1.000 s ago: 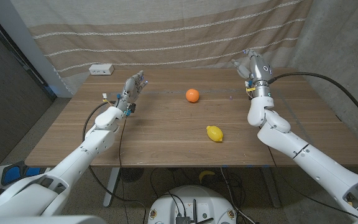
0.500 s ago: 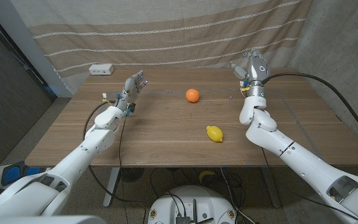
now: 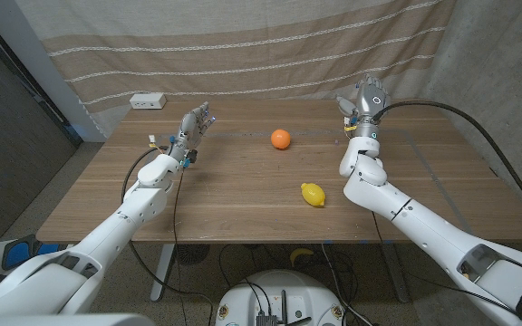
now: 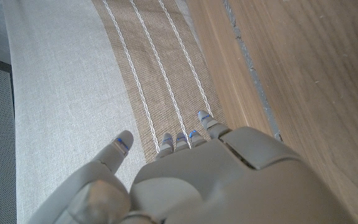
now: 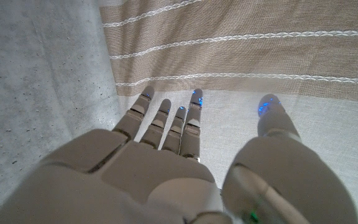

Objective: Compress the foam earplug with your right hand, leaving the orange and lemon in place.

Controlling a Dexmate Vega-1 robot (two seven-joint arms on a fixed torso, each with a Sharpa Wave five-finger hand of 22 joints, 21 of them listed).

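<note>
An orange [image 3: 281, 138] sits on the wooden table [image 3: 243, 208] toward the back middle, and a lemon [image 3: 313, 194] lies nearer the front, right of centre. My right hand [image 3: 362, 98] is raised over the table's far right part, fingers spread and empty; the right wrist view shows the right hand [image 5: 166, 168] pointing at the curtain. My left hand [image 3: 196, 122] is lifted above the table's back left, fingers straight and apart, holding nothing; the left wrist view shows the left hand [image 4: 216, 180] the same. I cannot make out the foam earplug for certain.
A white box [image 3: 148, 100] lies at the table's back left corner. A striped beige curtain [image 3: 261, 45] hangs behind the far edge. A black cable [image 3: 478, 122] arcs from my right wrist off to the right.
My right arm has swung inward toward the table's middle, carrying the raised hand slightly left. The left arm, orange and lemon have stayed put.
</note>
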